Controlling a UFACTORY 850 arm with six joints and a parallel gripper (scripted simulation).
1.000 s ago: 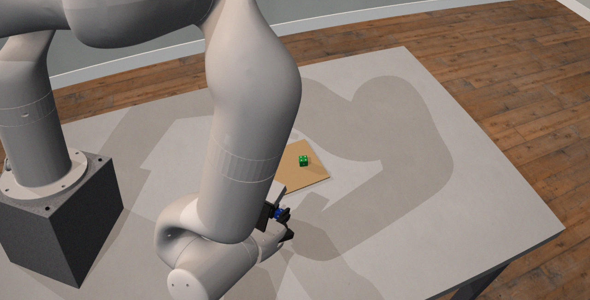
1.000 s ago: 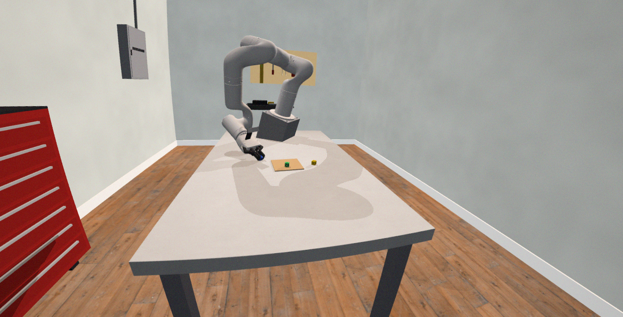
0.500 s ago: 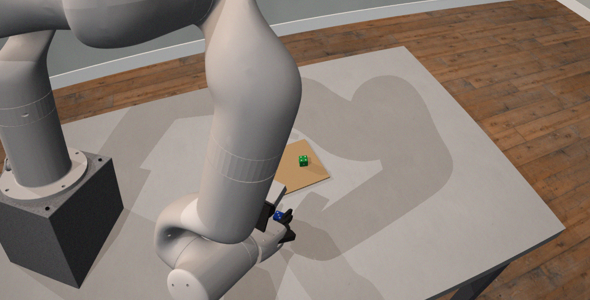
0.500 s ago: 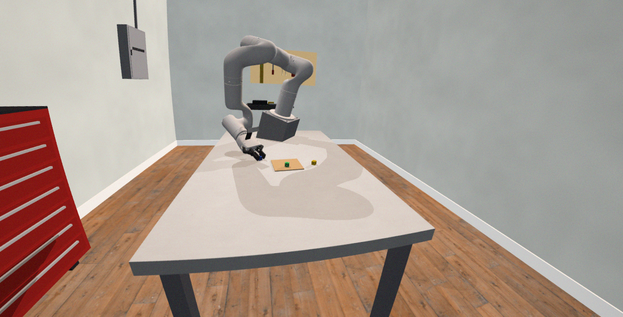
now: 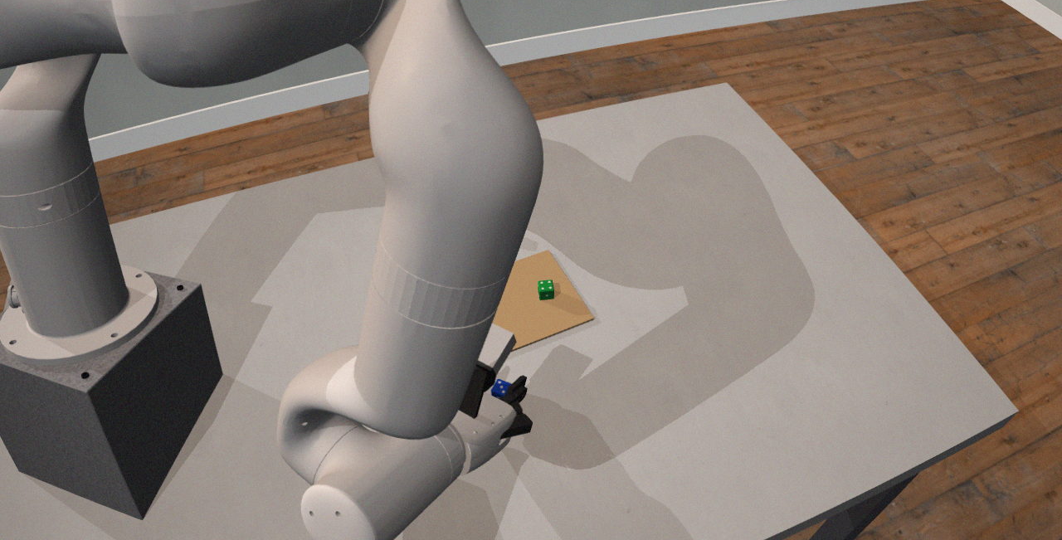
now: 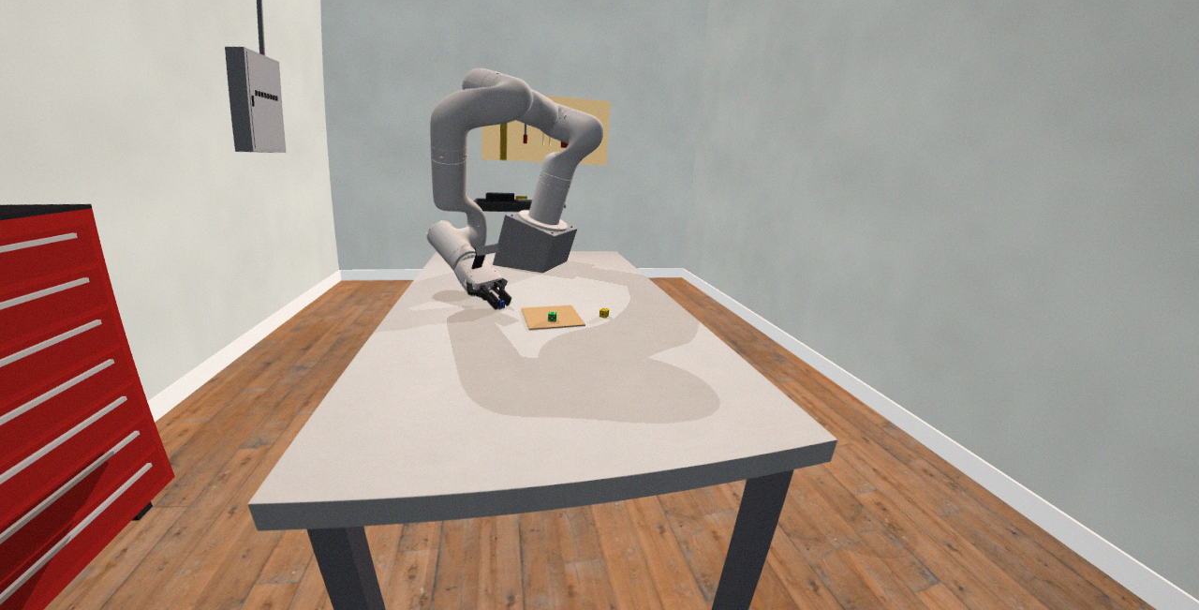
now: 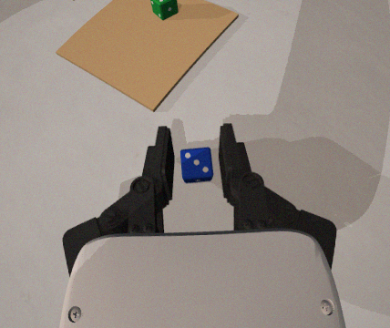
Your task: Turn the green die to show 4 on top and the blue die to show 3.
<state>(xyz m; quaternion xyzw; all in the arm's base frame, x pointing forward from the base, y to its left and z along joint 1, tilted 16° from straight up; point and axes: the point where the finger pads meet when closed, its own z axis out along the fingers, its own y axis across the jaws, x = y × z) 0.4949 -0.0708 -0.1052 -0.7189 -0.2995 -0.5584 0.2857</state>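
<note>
The blue die [image 5: 500,387] [image 6: 501,305] [image 7: 197,165] is off the mat, between the fingers of my gripper [image 5: 504,386] [image 7: 195,140]. The gripper is partly open, and the wrist view shows a gap on each side of the die. Its face towards the wrist camera shows 3. The green die [image 5: 545,289] [image 6: 551,317] [image 7: 164,8] sits on the tan mat [image 5: 531,328] [image 6: 569,321] [image 7: 145,68] with 4 on top. The yellow die [image 6: 603,312] stands on the table beyond the mat; its top number is too small to read. The arm hides part of the mat in the top view.
The light grey table [image 5: 742,433] [image 6: 536,455] carries the mat, and broad arm shadows fall across it. The robot's dark base block [image 5: 148,403] [image 6: 536,245] stands behind the work area. A red drawer cabinet [image 6: 66,337] stands beside the table.
</note>
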